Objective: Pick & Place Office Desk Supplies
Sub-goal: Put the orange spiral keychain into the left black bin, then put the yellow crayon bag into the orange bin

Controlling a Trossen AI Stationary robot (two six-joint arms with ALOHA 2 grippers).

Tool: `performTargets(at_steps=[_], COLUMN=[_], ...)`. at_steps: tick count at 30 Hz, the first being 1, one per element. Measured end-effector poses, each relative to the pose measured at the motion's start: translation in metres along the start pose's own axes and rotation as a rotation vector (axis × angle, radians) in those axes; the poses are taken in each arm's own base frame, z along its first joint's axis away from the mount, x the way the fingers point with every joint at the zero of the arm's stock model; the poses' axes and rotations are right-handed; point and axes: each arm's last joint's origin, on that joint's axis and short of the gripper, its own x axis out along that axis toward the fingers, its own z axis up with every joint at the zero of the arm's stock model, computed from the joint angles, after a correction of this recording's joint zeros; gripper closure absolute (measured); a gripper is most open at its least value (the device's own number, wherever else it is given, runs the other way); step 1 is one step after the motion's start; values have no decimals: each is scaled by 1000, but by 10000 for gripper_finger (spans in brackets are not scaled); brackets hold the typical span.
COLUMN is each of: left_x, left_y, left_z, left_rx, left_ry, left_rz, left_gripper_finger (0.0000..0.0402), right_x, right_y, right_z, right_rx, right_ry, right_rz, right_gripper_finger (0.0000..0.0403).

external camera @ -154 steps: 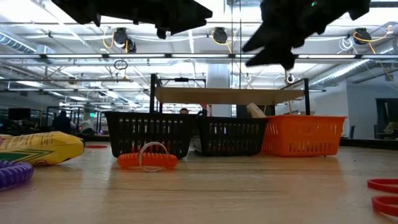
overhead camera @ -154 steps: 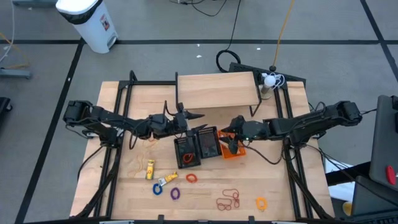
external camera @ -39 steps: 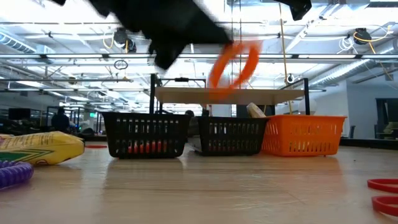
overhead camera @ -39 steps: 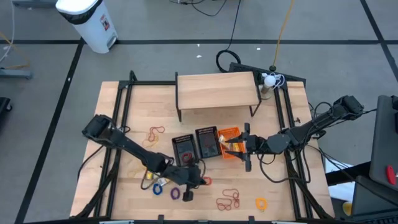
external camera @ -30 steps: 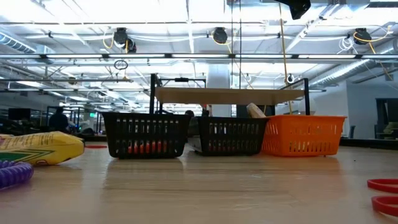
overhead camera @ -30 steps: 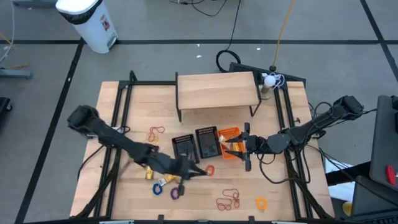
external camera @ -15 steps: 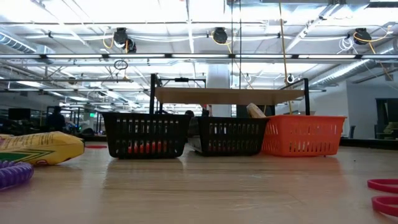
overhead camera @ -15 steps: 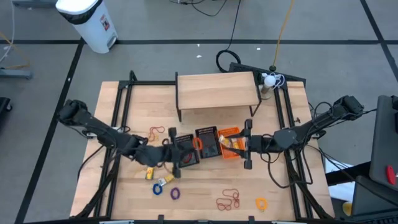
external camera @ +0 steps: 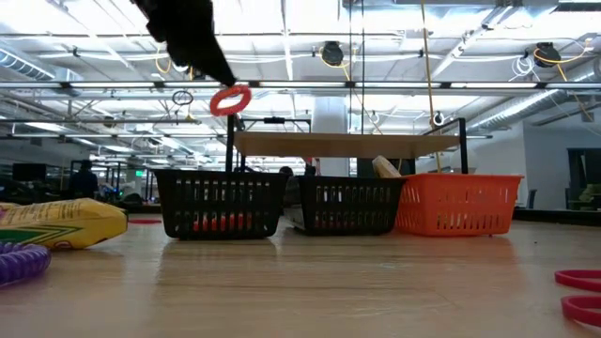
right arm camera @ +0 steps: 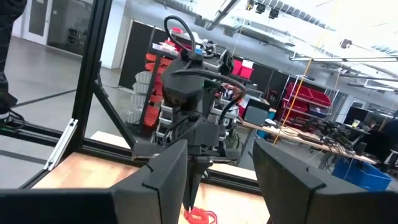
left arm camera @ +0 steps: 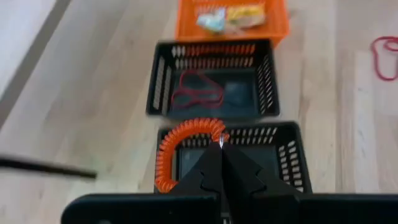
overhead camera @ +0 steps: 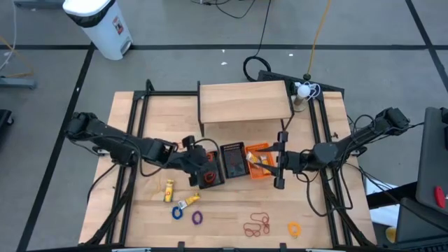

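Note:
My left gripper point(overhead camera: 201, 164) is over the left black basket point(overhead camera: 210, 173), shut on an orange-red coil ring point(external camera: 230, 99) that hangs above that basket point(external camera: 223, 202). The middle black basket point(left arm camera: 212, 93) holds red elastic loops. Beyond it stands the orange basket point(overhead camera: 257, 159) with yellow pieces inside. A yellow box point(overhead camera: 169, 190), a blue ring point(overhead camera: 178, 213), a purple ring point(overhead camera: 197, 218), red loops point(overhead camera: 257, 225) and an orange loop point(overhead camera: 294, 228) lie flat on the table near its front edge. My right gripper point(overhead camera: 280, 163) is open beside the orange basket, holding nothing. My left gripper pinches the coil ring at one spot on its loop point(left arm camera: 218, 133) between its two fingertips. The fingers slant downward from the table's left side. The ring sticks out past the fingertips, lifted clear, above the left black basket.
A raised wooden shelf point(overhead camera: 245, 101) stands behind the three baskets. Black frame rails point(overhead camera: 133, 126) run along both table sides. Bare wood lies between the baskets and the loose items at the front.
My left gripper has carried the coil ring from the table's front middle toward the far edge and leftward, to above the left black basket, and has tipped downward. It has moved lower and leftward in the low view. My right gripper has risen and moved a little sideways.

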Motion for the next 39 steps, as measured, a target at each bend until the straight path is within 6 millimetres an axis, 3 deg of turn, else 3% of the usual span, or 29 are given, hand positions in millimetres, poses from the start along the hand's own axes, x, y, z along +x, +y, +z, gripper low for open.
performTargets(at_steps=[12,29,33,39], left_x=[2,1,-7,-24], left_y=[-8,-10,-24,-56], left_z=[-4,-7,-23,-42], left_rx=[-18,-25,-41,-69], left_ry=[36,75,189,224], left_rz=[-65,-102,-151,-229], left_gripper_finger=[392,331,328,327], right_x=[0,0,1,1], right_y=[0,1,0,1], right_z=[-1,-3,-4,-6], right_rx=[-13,-29,-21,-7], right_ry=[9,27,38,50], right_rz=[3,8,7,12], right_gripper_finger=[232,232,232,232])
